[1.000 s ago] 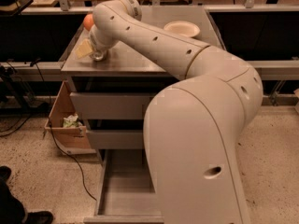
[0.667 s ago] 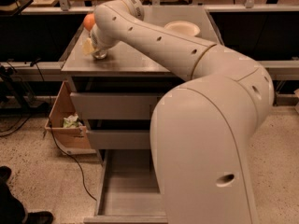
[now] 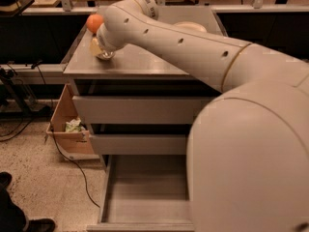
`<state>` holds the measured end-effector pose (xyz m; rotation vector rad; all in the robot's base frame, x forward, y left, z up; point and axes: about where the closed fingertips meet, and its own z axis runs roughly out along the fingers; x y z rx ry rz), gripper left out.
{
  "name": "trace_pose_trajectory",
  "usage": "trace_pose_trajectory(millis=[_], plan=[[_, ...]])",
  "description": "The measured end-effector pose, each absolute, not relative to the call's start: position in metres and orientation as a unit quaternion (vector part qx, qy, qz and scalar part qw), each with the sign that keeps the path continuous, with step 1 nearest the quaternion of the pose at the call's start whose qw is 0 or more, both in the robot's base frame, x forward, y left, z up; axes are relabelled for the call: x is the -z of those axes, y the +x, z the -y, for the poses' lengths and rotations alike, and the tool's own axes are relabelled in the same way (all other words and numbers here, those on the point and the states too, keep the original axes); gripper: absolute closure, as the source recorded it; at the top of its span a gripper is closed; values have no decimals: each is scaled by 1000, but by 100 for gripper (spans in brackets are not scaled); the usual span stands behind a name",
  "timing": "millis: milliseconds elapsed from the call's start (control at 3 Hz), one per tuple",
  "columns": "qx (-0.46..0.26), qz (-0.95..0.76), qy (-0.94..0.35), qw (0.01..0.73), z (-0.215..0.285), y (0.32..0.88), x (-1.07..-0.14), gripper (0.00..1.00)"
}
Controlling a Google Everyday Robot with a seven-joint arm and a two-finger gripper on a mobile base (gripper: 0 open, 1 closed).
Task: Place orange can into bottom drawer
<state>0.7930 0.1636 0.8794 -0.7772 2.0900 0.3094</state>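
The orange can (image 3: 98,49) sits on the grey cabinet top near its left edge. My gripper's pale yellow finger and the can's shiny silver end show just under my wrist. My gripper (image 3: 102,46) is down at the can, mostly hidden behind my own white arm. The bottom drawer (image 3: 103,197) is pulled out wide open below, and its flat grey floor shows nothing on it.
A round orange fruit (image 3: 94,22) lies just behind the can. A white bowl (image 3: 191,27) sits farther right on the top. The two upper drawers (image 3: 135,110) stick out slightly. A cardboard box (image 3: 65,129), a cable and dark shoes (image 3: 19,221) are on the floor at left.
My wrist has shifted slightly right over the can. The bulk of my arm fills more of the right side of the view. The can and drawer look unmoved.
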Motion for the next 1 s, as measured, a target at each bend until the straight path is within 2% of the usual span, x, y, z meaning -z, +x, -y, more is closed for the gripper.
trace_pose_trajectory(millis=[333, 1000], plan=[[-138, -831, -321, 433, -140, 754, -892, 100], [-201, -808, -349, 430, -95, 649, -910, 100]])
